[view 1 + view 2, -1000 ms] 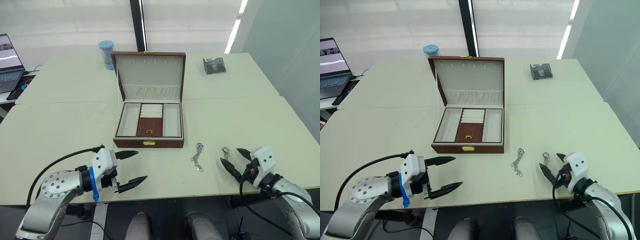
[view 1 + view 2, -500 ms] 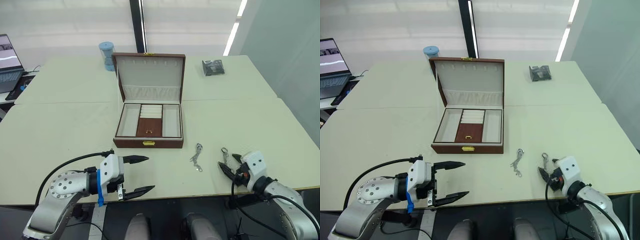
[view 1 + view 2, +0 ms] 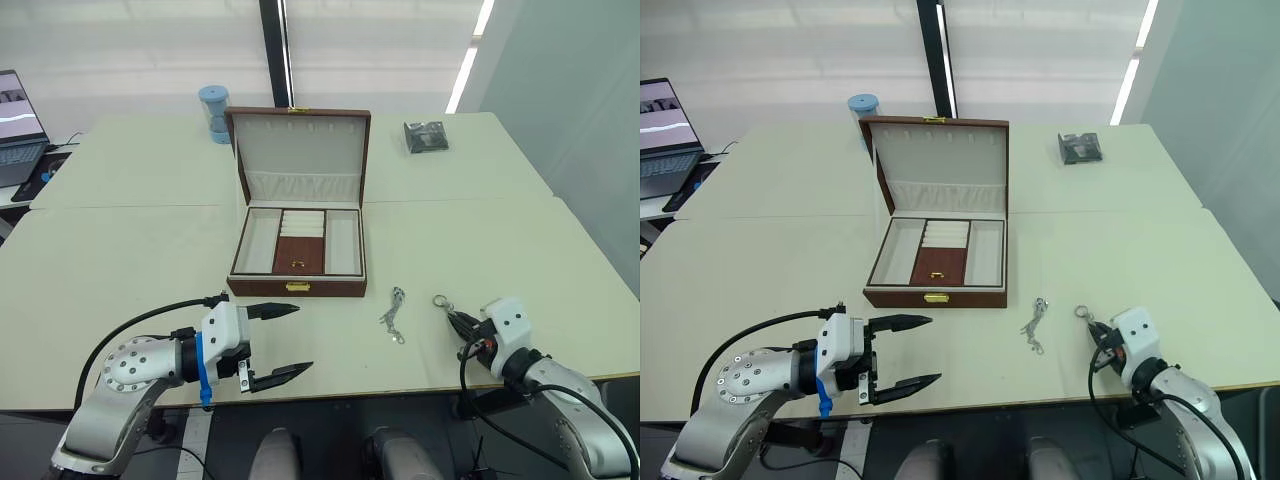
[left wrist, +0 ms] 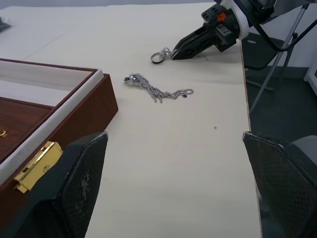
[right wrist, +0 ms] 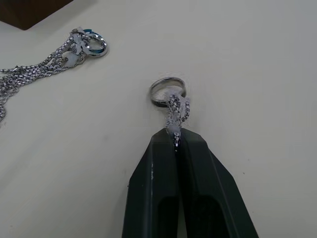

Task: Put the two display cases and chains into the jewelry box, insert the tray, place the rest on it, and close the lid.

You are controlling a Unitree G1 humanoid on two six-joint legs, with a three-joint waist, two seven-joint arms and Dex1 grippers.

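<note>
The jewelry box (image 3: 297, 286) stands open mid-table with its lid (image 3: 300, 146) upright. Inside it sits the tray (image 3: 298, 254) with a brown centre panel and a gold knob. Two silvery chains lie right of the box near the front edge. My right gripper (image 5: 176, 135) is shut on the ring-ended chain (image 5: 169, 94), which rests on the table (image 3: 520, 250). The other chain (image 3: 393, 314) lies loose between that one and the box. My left gripper (image 3: 300, 338) hovers open, in front of the box's left corner, holding nothing. The display cases are out of view.
A dark crinkly packet (image 3: 427, 134) lies at the back right. A blue cylinder (image 3: 212, 110) stands behind the lid's left corner. A laptop (image 3: 15, 125) sits at the far left. The table's front edge (image 3: 400, 385) runs just below both grippers.
My right gripper has gone from open to shut, closing on the ring-ended chain. The left gripper drifted slightly rightward and stayed open.
</note>
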